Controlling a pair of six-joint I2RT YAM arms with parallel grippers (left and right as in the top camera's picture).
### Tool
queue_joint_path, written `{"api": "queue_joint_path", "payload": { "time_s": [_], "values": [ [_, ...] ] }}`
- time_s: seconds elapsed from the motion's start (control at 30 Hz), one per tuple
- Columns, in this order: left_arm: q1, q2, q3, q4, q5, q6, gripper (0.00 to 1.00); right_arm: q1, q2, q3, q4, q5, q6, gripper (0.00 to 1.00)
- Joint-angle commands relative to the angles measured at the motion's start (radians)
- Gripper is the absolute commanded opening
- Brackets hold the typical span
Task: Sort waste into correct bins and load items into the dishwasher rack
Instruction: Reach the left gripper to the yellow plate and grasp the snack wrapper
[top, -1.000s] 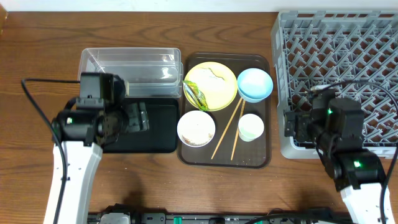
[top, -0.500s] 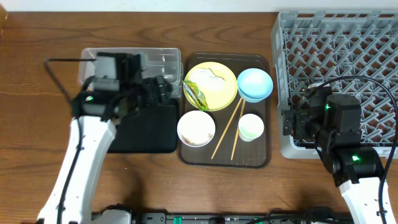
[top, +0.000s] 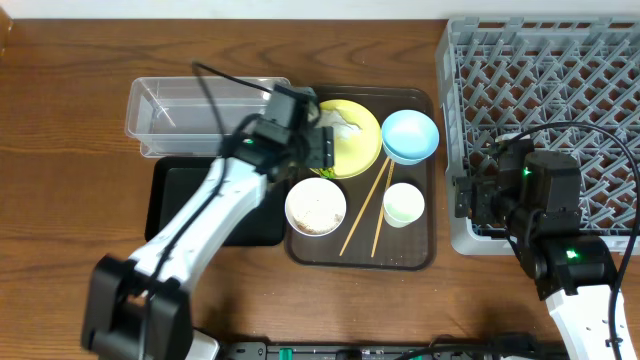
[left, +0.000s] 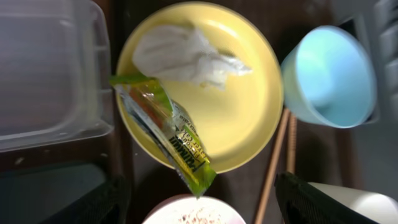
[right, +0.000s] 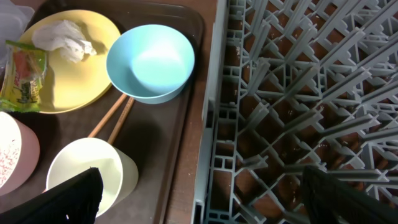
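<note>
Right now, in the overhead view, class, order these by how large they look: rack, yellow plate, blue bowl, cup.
1. Rack
2. Yellow plate, though the left arm hides part of it
3. Blue bowl
4. Cup

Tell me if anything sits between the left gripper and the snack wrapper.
Nothing visible does. The left gripper hangs open over the snack wrapper, lying bare at the left edge of the yellow plate; the crumpled paper sits beside it, not on it.

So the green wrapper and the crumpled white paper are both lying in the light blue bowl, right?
Not quite. The green wrapper and the crumpled white paper lie on the yellow plate; the light blue bowl beside it is empty, as the left wrist view shows.
</note>
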Motion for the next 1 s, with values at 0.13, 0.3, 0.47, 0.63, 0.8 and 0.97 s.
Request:
{"api": "queue_joint_path", "payload": {
  "time_s": [0.13, 0.3, 0.47, 0.63, 0.8, 0.97],
  "values": [
    [-0.027, 0.134, 0.020, 0.009, -0.102, -0.085, 0.77, 0.001, -0.003, 0.024, -0.002, -0.005, 0.014, 0.99],
    [-0.027, 0.187, 0.020, 0.039, -0.103, -0.084, 0.74, 0.001, -0.003, 0.024, -0.002, -0.005, 0.014, 0.99],
    [-0.030, 0.230, 0.020, 0.050, -0.102, -0.084, 0.66, 0.001, -0.003, 0.024, -0.002, -0.005, 0.014, 0.99],
    [-0.036, 0.237, 0.020, 0.066, -0.102, -0.084, 0.45, 0.001, -0.003, 0.024, -0.002, -0.005, 0.014, 0.99],
    [-0.036, 0.235, 0.020, 0.068, -0.101, -0.084, 0.19, 0.001, -0.003, 0.024, -0.002, -0.005, 0.014, 0.99],
    [-0.035, 0.187, 0.020, 0.056, -0.102, -0.077, 0.06, 0.001, -0.003, 0.024, -0.005, -0.005, 0.014, 0.99]
  ]
}}
